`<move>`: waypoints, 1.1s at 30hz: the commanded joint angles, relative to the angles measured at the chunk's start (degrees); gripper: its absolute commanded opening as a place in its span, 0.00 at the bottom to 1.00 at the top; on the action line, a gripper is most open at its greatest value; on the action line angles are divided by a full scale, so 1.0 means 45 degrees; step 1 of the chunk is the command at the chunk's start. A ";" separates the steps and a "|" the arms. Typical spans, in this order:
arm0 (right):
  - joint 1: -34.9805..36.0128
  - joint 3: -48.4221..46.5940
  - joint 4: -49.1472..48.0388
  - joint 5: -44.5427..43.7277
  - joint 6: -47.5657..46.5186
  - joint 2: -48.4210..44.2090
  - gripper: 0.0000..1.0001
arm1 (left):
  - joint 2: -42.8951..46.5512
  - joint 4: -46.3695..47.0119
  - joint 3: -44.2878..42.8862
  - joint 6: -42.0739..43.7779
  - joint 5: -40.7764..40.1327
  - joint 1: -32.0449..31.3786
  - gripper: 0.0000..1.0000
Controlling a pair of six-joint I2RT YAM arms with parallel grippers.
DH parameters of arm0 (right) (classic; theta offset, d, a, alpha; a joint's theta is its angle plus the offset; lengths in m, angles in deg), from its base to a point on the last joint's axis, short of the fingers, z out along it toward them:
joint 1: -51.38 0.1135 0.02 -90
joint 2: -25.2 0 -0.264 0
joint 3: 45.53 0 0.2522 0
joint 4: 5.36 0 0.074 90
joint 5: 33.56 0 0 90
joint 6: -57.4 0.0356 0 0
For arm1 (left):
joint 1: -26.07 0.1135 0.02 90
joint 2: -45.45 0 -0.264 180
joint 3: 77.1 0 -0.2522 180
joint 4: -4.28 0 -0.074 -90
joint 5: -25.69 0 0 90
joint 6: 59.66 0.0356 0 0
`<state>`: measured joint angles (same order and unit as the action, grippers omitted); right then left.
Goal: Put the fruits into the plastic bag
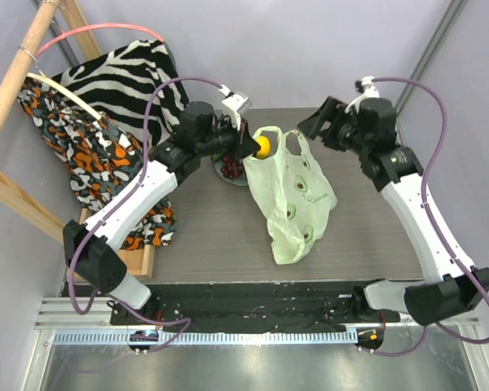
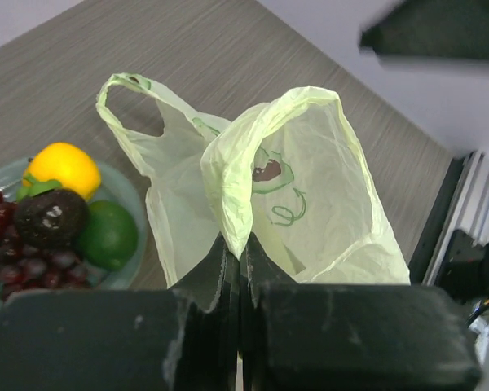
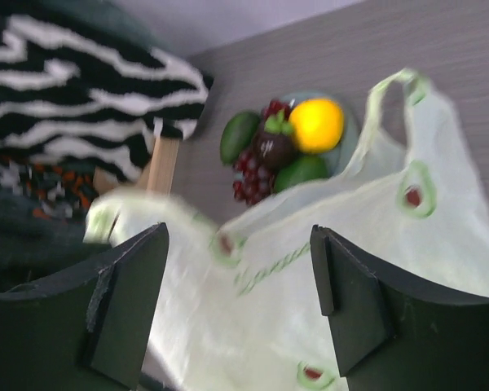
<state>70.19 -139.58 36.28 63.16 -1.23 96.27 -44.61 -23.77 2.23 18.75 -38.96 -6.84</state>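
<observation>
The pale green plastic bag [image 1: 292, 195] hangs over the table with its mouth toward the back left. My left gripper [image 1: 249, 147] is shut on the bag's rim [image 2: 236, 204] and holds that edge up. Beside it the grey-blue plate [image 2: 135, 195] carries the fruits: a yellow lemon [image 2: 63, 167], a dark round fruit [image 2: 50, 216], a green lime [image 2: 106, 235] and red-purple grapes [image 2: 24, 262]. The right wrist view also shows the avocado [image 3: 239, 136] on the plate. My right gripper [image 3: 238, 235] hangs open above the bag [image 3: 334, 269], with nothing between its fingers.
A zebra-striped cloth [image 1: 130, 73] and an orange patterned cloth [image 1: 90, 155] hang over a wooden frame [image 1: 16, 90] at the back left. A wooden block [image 1: 140, 259] sits at the table's left edge. The right arm [image 1: 416, 212] runs along the right side.
</observation>
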 commanded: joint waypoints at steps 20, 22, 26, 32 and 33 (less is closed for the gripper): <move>-0.0392 -0.2844 -0.0590 0.8779 -0.0507 0.4813 0.59 | 0.1676 -0.1944 -0.1054 0.7537 -0.2545 -0.2395 0.00; 0.0075 -0.2511 -0.0590 0.9052 -0.0527 0.4638 0.59 | 0.1479 -0.1807 -0.1251 0.7925 -0.2818 -0.2395 0.00; 0.0332 -0.1418 -0.0531 0.8956 -0.0508 0.3955 0.59 | 0.1128 -0.1047 -0.1486 0.9040 -0.4065 -0.2395 0.00; 0.0332 -0.0791 0.0405 0.7728 -0.0820 0.2551 0.59 | 0.1010 0.0828 -0.0921 1.0154 -0.5065 -0.2375 0.00; 0.0332 -0.0752 0.0619 0.7416 -0.0839 0.2373 0.59 | 0.1048 0.0927 -0.0823 1.0174 -0.5220 -0.2394 0.00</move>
<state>71.94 -143.27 37.15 100.21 -3.54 113.79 -39.91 -27.77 -2.23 60.23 -58.00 -17.46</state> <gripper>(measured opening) 0.590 0.020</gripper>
